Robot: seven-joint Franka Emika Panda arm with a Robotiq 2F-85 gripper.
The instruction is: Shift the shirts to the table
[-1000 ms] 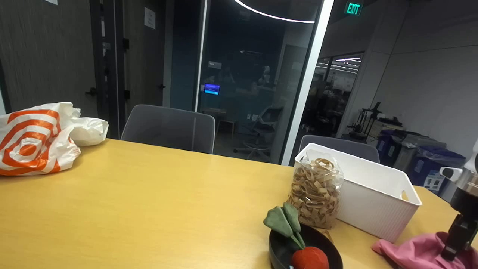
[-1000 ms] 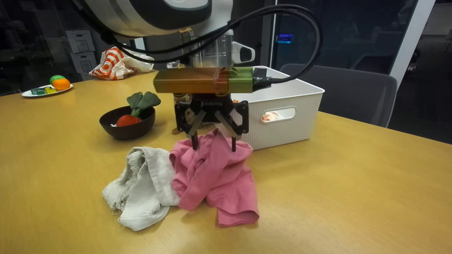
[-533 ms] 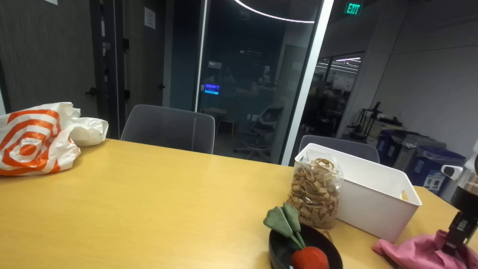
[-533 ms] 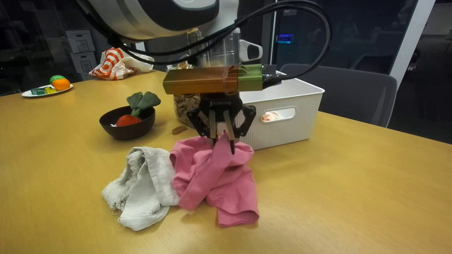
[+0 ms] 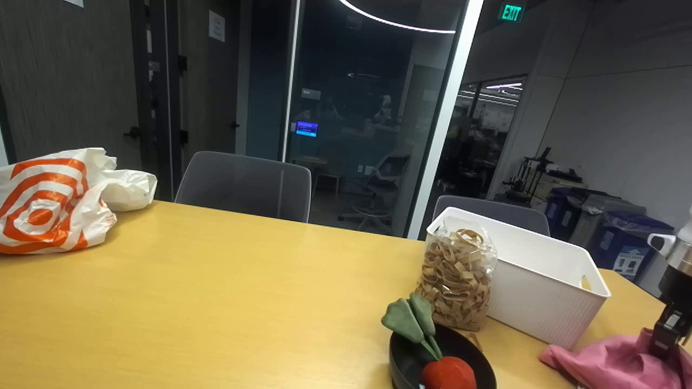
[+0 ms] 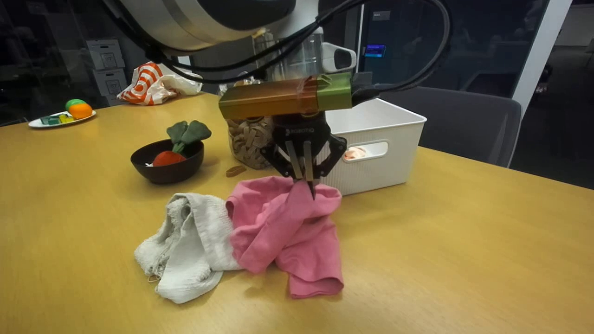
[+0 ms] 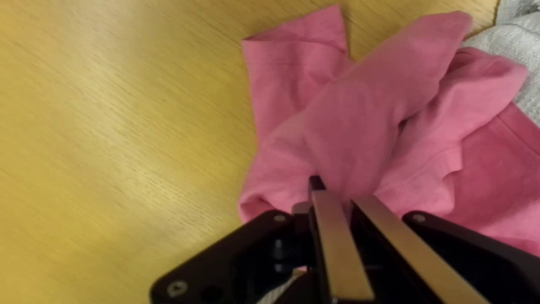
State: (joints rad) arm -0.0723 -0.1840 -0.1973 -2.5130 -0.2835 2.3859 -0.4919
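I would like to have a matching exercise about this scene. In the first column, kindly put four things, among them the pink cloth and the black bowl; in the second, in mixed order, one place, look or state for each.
Column one
1. pink cloth
2. black bowl
3. white bin
4. shopping bag

Column two
A. printed with orange rings
B. has an oblong hole in its wall
C. pinched by the gripper
D. holds a red-and-green toy vegetable

Right pairs: 1-C; 2-D; 3-B; 4-A

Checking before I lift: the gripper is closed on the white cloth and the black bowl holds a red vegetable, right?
Not quite: in an exterior view, the gripper is closed on the pink cloth, not the white cloth beside it. The black bowl does hold the red vegetable.
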